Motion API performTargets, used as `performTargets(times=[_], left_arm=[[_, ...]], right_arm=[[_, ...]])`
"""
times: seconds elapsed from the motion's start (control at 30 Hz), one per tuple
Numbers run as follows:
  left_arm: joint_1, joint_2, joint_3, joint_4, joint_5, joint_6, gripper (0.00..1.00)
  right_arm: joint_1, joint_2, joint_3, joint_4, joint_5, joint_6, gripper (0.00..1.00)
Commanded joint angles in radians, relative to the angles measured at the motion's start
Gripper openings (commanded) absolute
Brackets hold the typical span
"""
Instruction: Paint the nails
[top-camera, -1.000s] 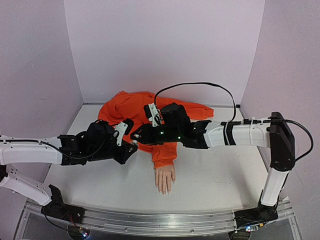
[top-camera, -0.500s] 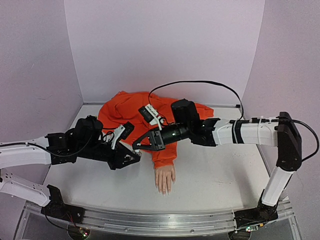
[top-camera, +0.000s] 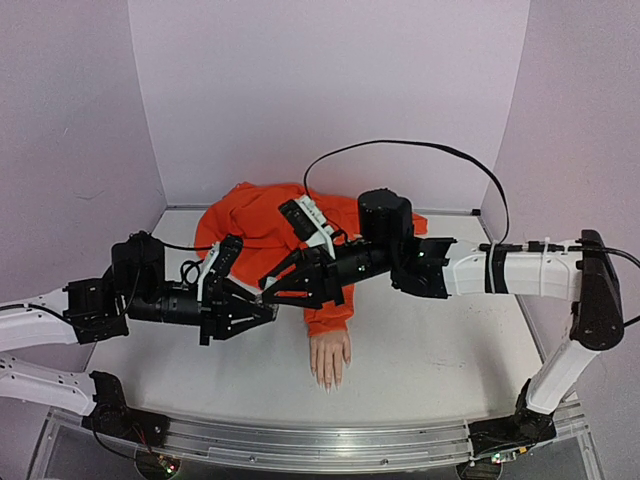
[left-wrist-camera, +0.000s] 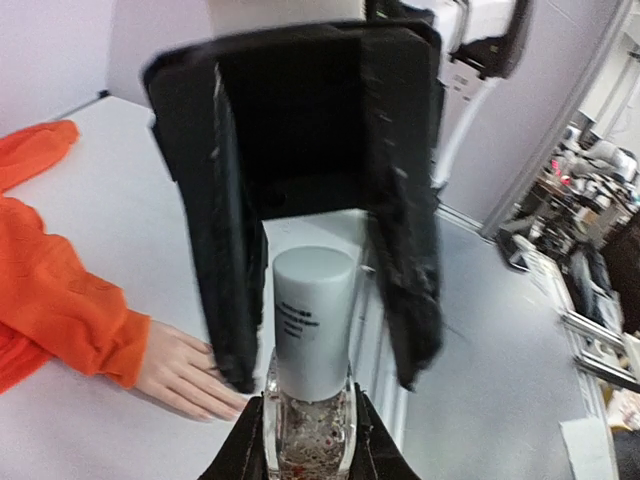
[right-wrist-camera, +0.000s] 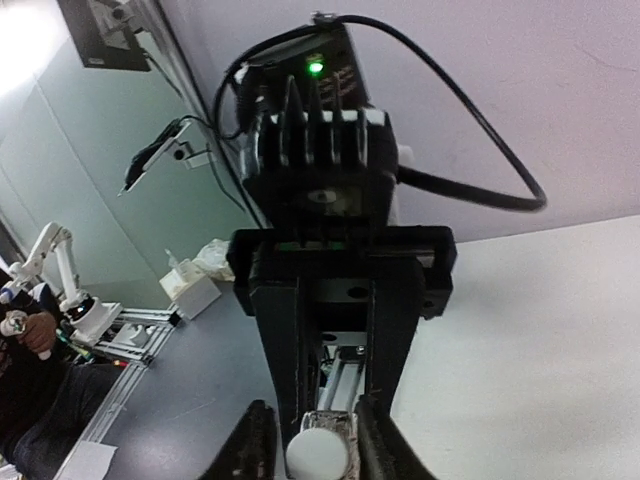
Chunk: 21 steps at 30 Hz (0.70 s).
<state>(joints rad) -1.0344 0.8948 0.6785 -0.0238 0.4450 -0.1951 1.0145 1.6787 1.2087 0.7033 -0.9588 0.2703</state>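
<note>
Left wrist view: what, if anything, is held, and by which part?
The left fingers clamp the clear bottle by its glass body, below the white cap. The right fingers flank the cap; grip unclear.

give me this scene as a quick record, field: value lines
left end effector: shut on the small clear glass bottle
right end effector: fingers straddle the white cap; clamped or not, cannot tell
cap state: on the bottle
skin-toned mannequin hand: flat on the white table, fingers toward the arm bases, orange sleeve at the wrist
nails: pale; neither end effector at them
paint brush: none showing
</note>
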Motion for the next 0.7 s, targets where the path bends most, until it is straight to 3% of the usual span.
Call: performTargets(times=[0.0,0.1,0.17,0.33,0.6,0.67], left_arm=[[0.01,0.017,0.01,0.112,-0.363,0.04,0.0],[0.009,0.052,0.004,0.094,-0.546,0.029,0.0],[0.005,0.075,-0.004,0.085,-0.681,0.014,0.0],[-0.005,0.134,0.007,0.063,-0.838,-0.003,0.0],[-0.013,0.203,0.039,0.036,-0.853,-0.017,0.0],[-0.015,0.211,0.041,0.033,-0.855,-0.027,0.0]], right_arm=[[-0.008,-0.033,-0.008,-0.051,0.261,0.062,0.56],[-0.009,-0.036,0.022,-0.156,0.53,0.109,0.73],[-0.008,-0.031,0.042,-0.214,0.69,0.187,0.76],[0.004,0.028,0.1,-0.254,0.809,0.347,0.76],[0.038,0.163,0.264,-0.312,0.889,0.437,0.67],[0.047,0.194,0.299,-0.327,0.893,0.453,0.61]])
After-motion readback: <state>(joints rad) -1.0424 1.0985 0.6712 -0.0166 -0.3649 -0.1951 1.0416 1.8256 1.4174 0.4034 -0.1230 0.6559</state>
